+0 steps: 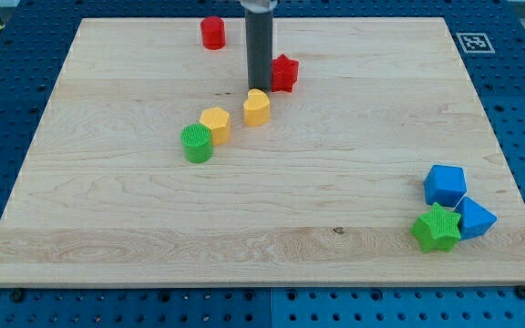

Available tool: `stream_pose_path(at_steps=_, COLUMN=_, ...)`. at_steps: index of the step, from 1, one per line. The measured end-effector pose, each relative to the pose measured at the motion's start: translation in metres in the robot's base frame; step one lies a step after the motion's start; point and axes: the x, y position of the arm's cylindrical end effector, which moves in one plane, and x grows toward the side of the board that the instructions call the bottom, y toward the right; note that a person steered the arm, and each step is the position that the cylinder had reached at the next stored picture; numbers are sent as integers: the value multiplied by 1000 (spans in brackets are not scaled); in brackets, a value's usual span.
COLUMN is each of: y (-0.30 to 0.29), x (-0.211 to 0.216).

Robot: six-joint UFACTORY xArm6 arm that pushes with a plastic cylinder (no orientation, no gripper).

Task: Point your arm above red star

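Note:
The red star (284, 73) lies on the wooden board (108, 200) near the view's top centre. My tip (260, 87) is the lower end of the dark rod. It stands just left of the red star, close to its left edge, and just above the yellow heart-like block (256, 107). I cannot tell whether the tip touches the star.
A red cylinder (212, 33) stands at the top, left of the rod. A yellow hexagon (214, 124) and a green cylinder (196, 143) lie in a diagonal row below-left of the tip. A blue cube (445, 184), a blue triangle (473, 219) and a green star (437, 228) cluster at bottom right.

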Motion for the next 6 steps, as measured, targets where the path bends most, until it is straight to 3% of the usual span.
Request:
stream_pose_path(at_steps=1, y=-1, x=15)
stream_pose_path(at_steps=2, y=-21, x=-26)
stream_pose_path(at_steps=3, y=-34, x=-98)
stream_pose_path(at_steps=4, y=0, x=-135)
stream_pose_path(at_steps=6, y=12, x=-119)
